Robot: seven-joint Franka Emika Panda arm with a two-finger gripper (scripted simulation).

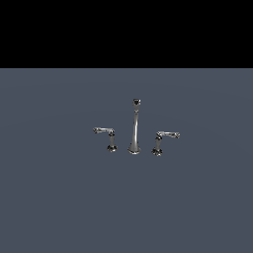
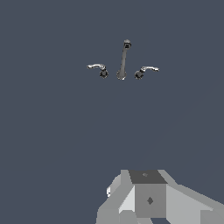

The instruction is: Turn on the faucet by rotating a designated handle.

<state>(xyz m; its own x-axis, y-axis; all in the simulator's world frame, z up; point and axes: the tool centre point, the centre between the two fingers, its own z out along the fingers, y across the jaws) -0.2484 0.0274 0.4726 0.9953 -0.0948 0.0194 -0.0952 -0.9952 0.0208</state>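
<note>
Still, we're well short of the handle [image 1: 109, 136] at the spout's [image 1: 134, 128] nine o'clock; gripper [image 2: 146, 205] state unreadable.

Place: bare simulated test scene, not a real room
Ground: flat blue-grey floor [image 1: 54, 197], no texture or seams
Background: solid black band [image 1: 126, 32] above a straight horizon in the exterior view
Fixture: chrome faucet [image 1: 134, 129] standing straight on the floor, spout between two lever handles
Robot: blocky grey-white arm body [image 2: 148, 199] at the wrist view's edge, flat-shaded facets
</note>
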